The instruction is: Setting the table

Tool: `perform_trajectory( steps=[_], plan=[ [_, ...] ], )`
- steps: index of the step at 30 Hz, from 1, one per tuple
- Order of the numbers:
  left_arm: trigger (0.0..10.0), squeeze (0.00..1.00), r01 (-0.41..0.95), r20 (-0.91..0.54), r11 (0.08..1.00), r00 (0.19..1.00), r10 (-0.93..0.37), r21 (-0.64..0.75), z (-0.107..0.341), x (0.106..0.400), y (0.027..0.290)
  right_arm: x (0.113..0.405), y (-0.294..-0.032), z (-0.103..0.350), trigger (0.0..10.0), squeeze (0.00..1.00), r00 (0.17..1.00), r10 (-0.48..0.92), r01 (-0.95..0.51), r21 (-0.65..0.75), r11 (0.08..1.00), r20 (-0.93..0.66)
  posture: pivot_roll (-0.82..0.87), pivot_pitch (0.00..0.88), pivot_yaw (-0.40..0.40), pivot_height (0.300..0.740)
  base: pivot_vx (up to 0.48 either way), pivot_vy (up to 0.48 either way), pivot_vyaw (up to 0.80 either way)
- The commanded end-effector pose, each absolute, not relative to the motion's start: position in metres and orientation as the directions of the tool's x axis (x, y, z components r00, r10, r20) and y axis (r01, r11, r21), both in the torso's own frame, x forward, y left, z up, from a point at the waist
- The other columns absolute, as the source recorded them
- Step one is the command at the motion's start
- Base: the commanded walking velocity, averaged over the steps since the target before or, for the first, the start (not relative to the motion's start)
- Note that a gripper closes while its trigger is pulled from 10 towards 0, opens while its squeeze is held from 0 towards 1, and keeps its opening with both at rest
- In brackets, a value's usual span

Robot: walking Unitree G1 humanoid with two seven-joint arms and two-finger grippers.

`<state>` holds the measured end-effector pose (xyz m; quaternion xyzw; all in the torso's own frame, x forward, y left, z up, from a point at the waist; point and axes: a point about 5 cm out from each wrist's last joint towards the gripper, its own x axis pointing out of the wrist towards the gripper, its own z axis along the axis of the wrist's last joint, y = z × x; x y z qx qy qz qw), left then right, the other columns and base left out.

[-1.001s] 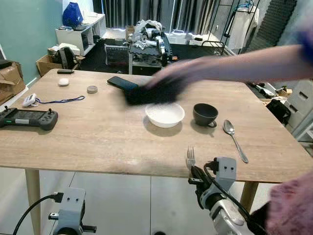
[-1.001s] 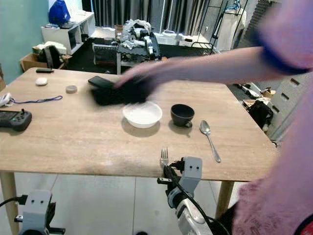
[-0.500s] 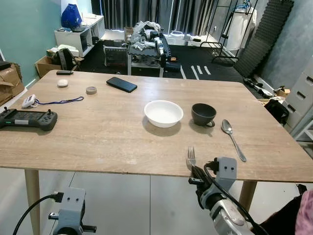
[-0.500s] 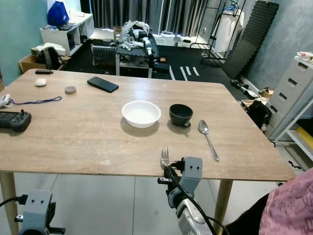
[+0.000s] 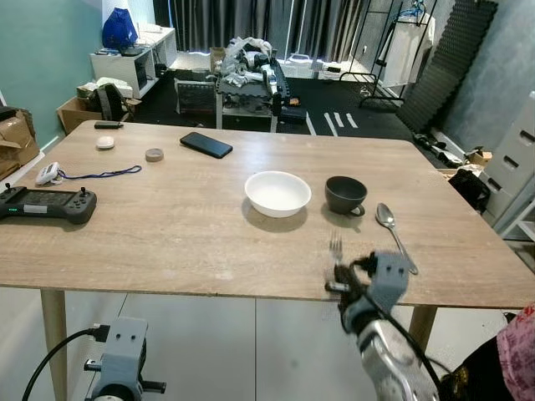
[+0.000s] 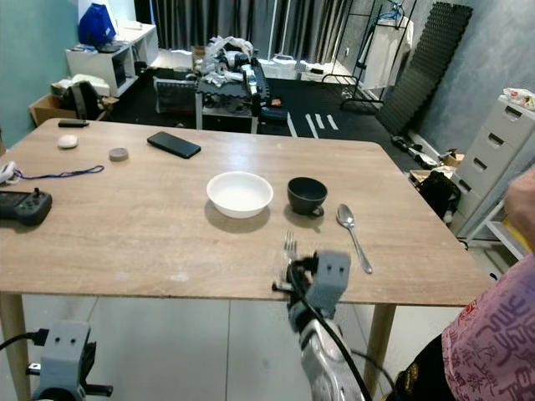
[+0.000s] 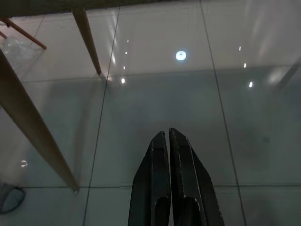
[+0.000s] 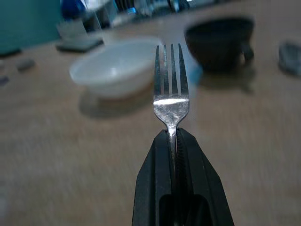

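Note:
My right gripper [image 5: 338,269] is shut on the handle of a silver fork [image 5: 335,246] and holds it about level, tines forward, over the front edge of the wooden table [image 5: 167,234]. In the right wrist view the fork [image 8: 170,94] stands out of the shut gripper [image 8: 173,136], with a white bowl [image 8: 117,68] and a dark cup [image 8: 218,42] blurred beyond it. The white bowl [image 5: 277,192] sits mid-table, the dark cup [image 5: 344,194] to its right, and a spoon [image 5: 391,227] right of the cup. My left gripper [image 7: 167,134] hangs shut over the tiled floor.
A black phone [image 5: 206,144], a small round cap [image 5: 154,154], a white gadget on a blue cord [image 5: 48,173] and a black controller [image 5: 46,203] lie on the table's left half. A person in pink [image 5: 518,351] stands at the right. Clutter and shelves stand beyond the table.
The person's arm that reached across the table has withdrawn. My right gripper has risen and moved slightly right with the fork.

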<state>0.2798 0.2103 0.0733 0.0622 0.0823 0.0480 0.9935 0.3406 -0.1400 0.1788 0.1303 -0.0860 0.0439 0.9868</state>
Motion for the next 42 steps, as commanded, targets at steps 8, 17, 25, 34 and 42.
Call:
perform_trajectory(
  steps=[8,17,25,34,42],
  plan=[
    [10.0,0.00,-0.111,-0.143,0.988,0.982,0.126,0.111,0.080,0.282,0.210,0.336,-0.144,0.171,10.0,0.00,0.986,0.050,-0.090,0.248,0.965,0.161,0.07,0.097,0.007,0.740,0.000,0.000,0.00],
    [10.0,0.00,-0.102,-0.140,0.989,0.983,0.117,0.110,0.081,0.285,0.207,0.334,-0.147,0.163,10.0,0.00,0.990,0.035,-0.069,0.248,0.966,0.138,0.07,0.095,0.009,0.740,0.000,-0.403,0.00],
    [10.0,0.00,-0.110,-0.143,0.988,0.982,0.125,0.108,0.080,0.283,0.208,0.334,-0.147,0.161,10.0,0.00,0.991,0.037,-0.068,0.246,0.967,0.129,0.07,0.101,0.006,0.740,0.000,-0.348,0.00],
    [10.0,0.00,-0.115,-0.144,0.989,0.981,0.128,0.096,0.080,0.282,0.208,0.333,-0.147,0.158,10.0,0.00,0.992,0.036,-0.065,0.245,0.967,0.120,0.07,0.105,0.008,0.740,0.000,0.000,0.00],
    [10.0,0.00,-0.116,-0.147,0.990,0.981,0.128,0.086,0.080,0.281,0.208,0.332,-0.148,0.156,10.0,0.00,0.993,0.032,-0.059,0.247,0.967,0.113,0.07,0.110,0.008,0.740,0.000,0.000,0.00]
  ],
)
